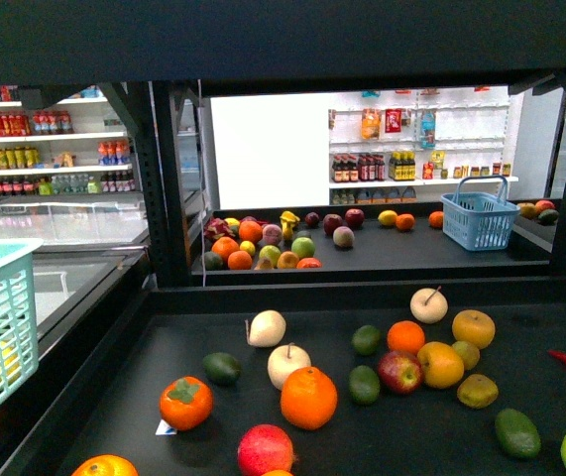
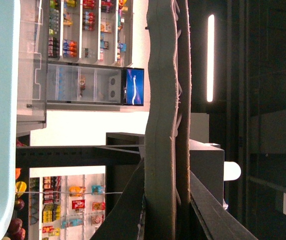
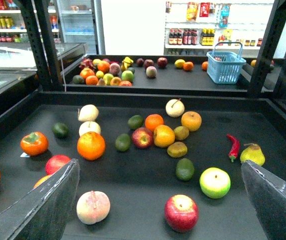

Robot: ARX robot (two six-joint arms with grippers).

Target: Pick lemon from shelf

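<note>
The right gripper (image 3: 159,169) holds its jaws spread wide over the shelf (image 3: 137,182); the left jaws are closed on the basket's handle. The lemon (image 3: 164,135), probably this yellow oval, lies tight against a red apple (image 3: 142,138), so the jaws may catch the apple or push the lemon into rolling.

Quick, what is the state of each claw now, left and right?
Left claw: closed, holding the basket's handle.
Right claw: open, holding nothing.
</note>
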